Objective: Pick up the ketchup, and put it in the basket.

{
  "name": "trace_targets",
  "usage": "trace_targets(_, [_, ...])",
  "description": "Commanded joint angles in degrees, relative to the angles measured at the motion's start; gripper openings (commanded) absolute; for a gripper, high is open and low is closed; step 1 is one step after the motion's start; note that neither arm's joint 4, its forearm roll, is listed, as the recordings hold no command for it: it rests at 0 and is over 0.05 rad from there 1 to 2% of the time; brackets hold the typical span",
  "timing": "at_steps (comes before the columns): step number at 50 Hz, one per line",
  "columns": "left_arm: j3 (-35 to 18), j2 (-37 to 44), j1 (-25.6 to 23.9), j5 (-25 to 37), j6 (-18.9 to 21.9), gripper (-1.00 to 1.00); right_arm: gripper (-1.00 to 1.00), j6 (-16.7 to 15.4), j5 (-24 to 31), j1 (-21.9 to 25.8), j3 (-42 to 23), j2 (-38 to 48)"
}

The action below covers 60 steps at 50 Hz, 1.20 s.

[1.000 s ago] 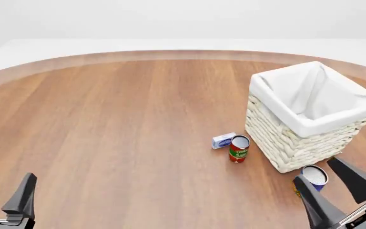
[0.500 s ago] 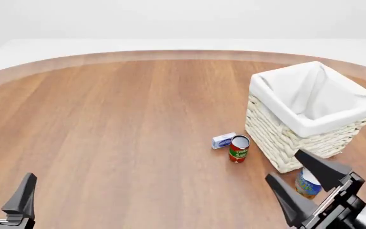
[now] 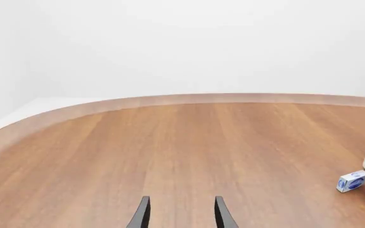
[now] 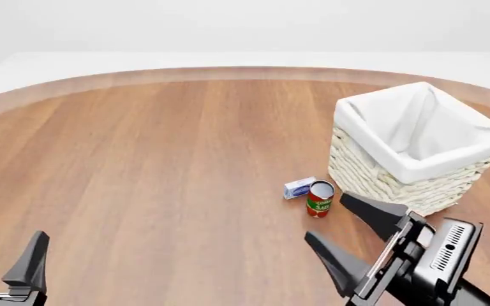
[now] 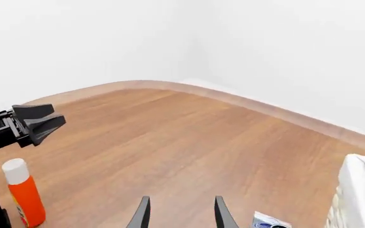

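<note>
Turning the open right gripper left, you probably find the ketchup beside the left gripper, open too.

Front camera high, facing forward; wrist cameras low; all share table.
</note>
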Motion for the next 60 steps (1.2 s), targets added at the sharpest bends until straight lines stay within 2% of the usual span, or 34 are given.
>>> trace_targets(1, [0.00, 0.00, 0.00, 0.00, 0.00, 1.00, 1.00, -0.26, -2.83, 4.12, -2.61, 7.12])
trace_targets(9, [0.00, 0.00, 0.00, 0.00, 0.00, 1.00, 1.00, -1.18, -4.64, 7.60, -5.27, 12.56])
trace_targets(21, [0.00, 0.00, 0.00, 0.00, 0.00, 1.00, 1.00, -0.56, -4.58, 11.88, -9.43, 18.30])
trace_targets(53, [0.00, 0.00, 0.00, 0.00, 0.00, 1.00, 1.00, 3.56, -6.56, 22.31, -16.90, 30.31])
trace_targets(60, [0.00, 0.00, 0.00, 0.00, 0.00, 1.00, 1.00, 3.98, -4.84, 24.66, -19.74, 32.01])
